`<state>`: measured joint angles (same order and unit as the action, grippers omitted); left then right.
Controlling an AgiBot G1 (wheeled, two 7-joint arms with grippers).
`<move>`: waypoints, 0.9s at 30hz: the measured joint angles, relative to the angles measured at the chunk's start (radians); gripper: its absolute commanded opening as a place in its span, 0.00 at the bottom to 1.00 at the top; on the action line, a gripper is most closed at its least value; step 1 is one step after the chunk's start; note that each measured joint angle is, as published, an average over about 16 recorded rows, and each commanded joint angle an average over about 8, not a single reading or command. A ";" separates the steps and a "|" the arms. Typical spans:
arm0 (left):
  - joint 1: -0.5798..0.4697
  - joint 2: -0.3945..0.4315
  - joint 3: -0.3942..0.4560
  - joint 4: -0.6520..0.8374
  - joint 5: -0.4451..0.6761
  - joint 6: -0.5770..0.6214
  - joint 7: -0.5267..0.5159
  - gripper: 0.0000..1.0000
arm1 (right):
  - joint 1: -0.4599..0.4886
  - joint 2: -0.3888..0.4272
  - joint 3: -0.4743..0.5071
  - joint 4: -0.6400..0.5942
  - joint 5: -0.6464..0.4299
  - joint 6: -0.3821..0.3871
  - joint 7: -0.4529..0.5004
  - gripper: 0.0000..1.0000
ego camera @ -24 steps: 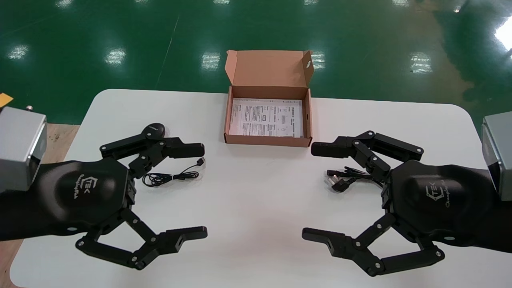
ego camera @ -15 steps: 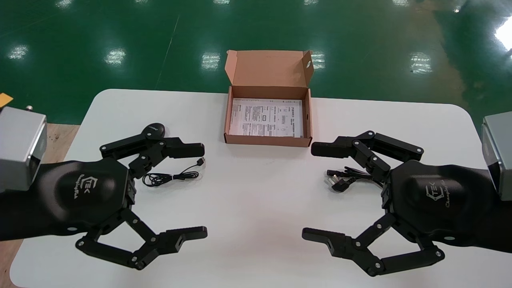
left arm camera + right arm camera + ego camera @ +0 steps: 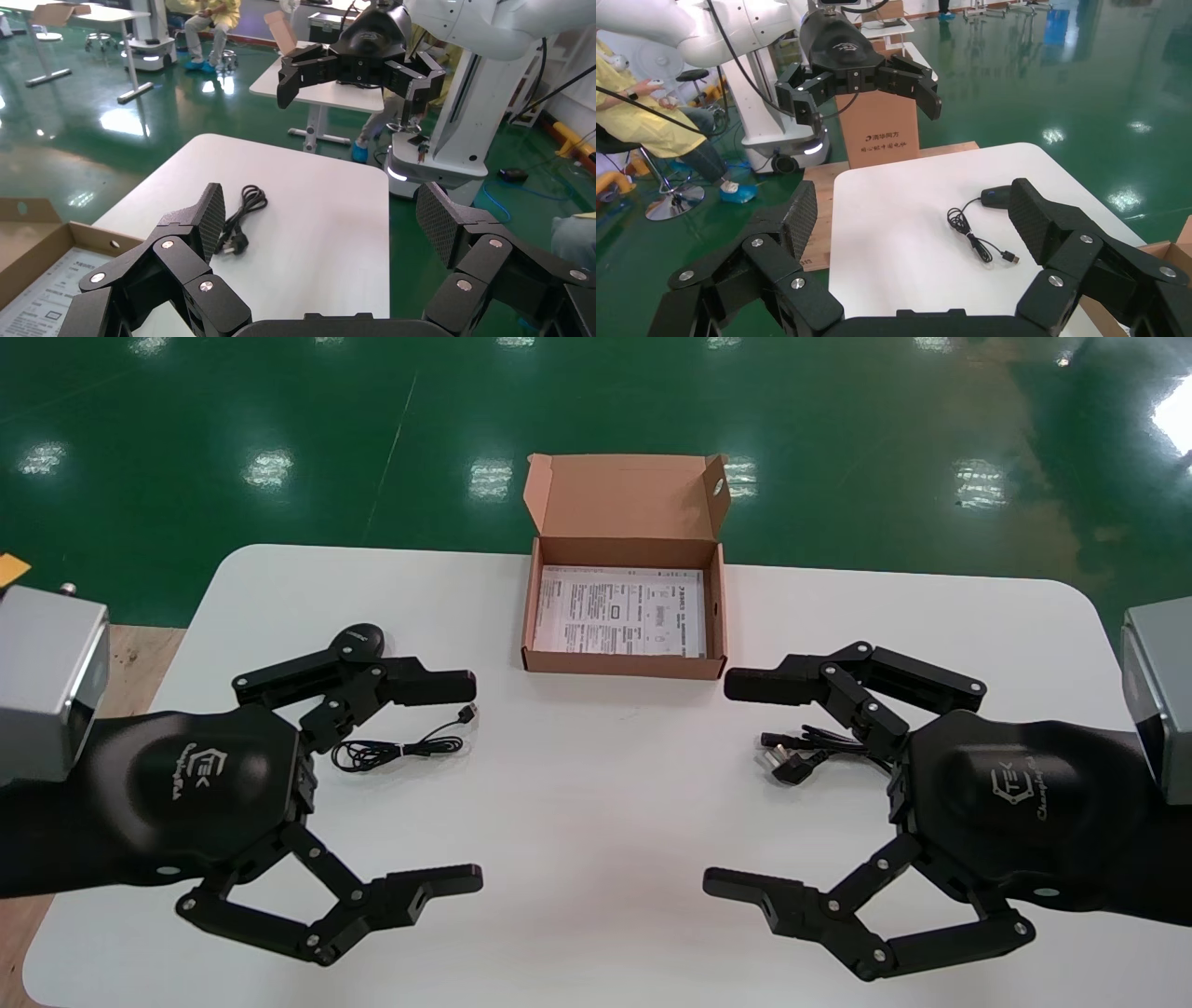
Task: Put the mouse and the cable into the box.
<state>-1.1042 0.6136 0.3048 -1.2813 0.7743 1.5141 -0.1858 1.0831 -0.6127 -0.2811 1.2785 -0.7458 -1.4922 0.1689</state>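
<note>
While both arms hover over the white table (image 3: 596, 859), the left gripper (image 3: 477, 782) and right gripper (image 3: 716, 782) are spread wide and hold nothing. The black mouse (image 3: 361, 637) lies at the table's left, partly hidden by the left gripper's far finger, its cord (image 3: 396, 747) coiled nearby. The power cable (image 3: 801, 752) lies at right, partly under the right gripper. The open cardboard box (image 3: 622, 663), holding a printed leaflet (image 3: 619, 612), stands at centre rear.

White tbl (image 3: 596, 784), green floor (image 3: 233, 402), printed sheet (image 3: 619, 612).
</note>
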 measured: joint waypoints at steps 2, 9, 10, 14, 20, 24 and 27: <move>-0.029 0.005 0.020 0.008 0.038 0.010 0.003 1.00 | 0.008 0.000 -0.002 -0.006 -0.020 -0.002 -0.022 1.00; -0.201 0.061 0.137 0.101 0.264 0.044 0.053 1.00 | 0.074 -0.009 -0.025 -0.097 -0.159 -0.024 -0.186 1.00; -0.234 0.075 0.160 0.125 0.307 0.048 0.067 1.00 | 0.089 -0.012 -0.032 -0.120 -0.189 -0.028 -0.223 1.00; -0.371 0.148 0.255 0.257 0.493 0.050 0.148 1.00 | 0.157 -0.027 -0.067 -0.239 -0.330 -0.041 -0.402 1.00; -0.531 0.275 0.372 0.519 0.725 0.013 0.318 1.00 | 0.266 -0.062 -0.131 -0.469 -0.528 -0.043 -0.680 1.00; -0.599 0.350 0.424 0.702 0.828 -0.030 0.434 1.00 | 0.330 -0.093 -0.170 -0.618 -0.631 -0.026 -0.838 1.00; -0.631 0.395 0.446 0.826 0.875 -0.068 0.512 1.00 | 0.371 -0.120 -0.193 -0.719 -0.688 -0.008 -0.931 1.00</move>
<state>-1.7354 1.0082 0.7513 -0.4557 1.6490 1.4465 0.3261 1.4541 -0.7325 -0.4741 0.5596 -1.4335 -1.5006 -0.7618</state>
